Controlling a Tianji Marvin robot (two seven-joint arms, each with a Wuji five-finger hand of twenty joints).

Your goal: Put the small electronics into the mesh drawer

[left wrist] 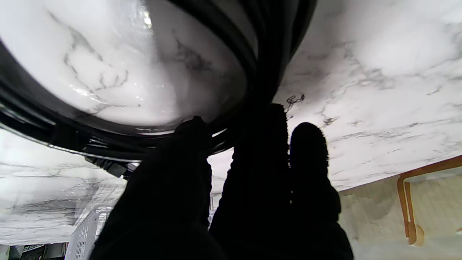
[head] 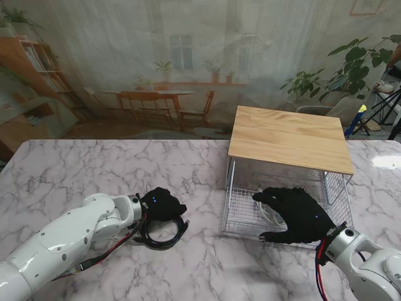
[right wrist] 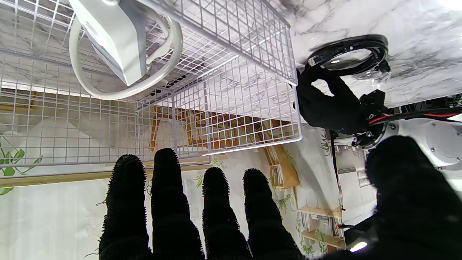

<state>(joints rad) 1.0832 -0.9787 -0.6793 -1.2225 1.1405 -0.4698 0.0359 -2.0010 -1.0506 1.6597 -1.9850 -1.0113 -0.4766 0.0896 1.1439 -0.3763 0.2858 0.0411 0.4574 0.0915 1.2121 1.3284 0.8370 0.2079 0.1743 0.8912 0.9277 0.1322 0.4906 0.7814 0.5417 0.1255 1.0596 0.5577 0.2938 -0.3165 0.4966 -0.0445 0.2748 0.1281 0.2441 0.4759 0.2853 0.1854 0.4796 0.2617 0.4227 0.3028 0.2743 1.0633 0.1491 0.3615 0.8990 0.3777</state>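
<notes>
The right hand (head: 299,214) is closest to me, hovering palm-down over the pulled-out mesh drawer (head: 241,219) with its fingers (right wrist: 166,202) spread flat and nothing in them. A white charger with its looped cable (right wrist: 119,47) already sits in the drawer under it. To the left, the left hand (head: 164,203) is curled down onto the black cable coil (head: 164,233) on the marble table (head: 81,175). The wrist view shows fingertips (left wrist: 191,133) pressed on the coil's rim, but I can't tell if they've got a real grip yet (looks more like touching than holding).

To do this step well, I'd hook the fingers under several loops at once so the coil doesn't unravel, then lift straight up before swinging right toward the drawer. The left forearm lies low, reaching inward.
</notes>
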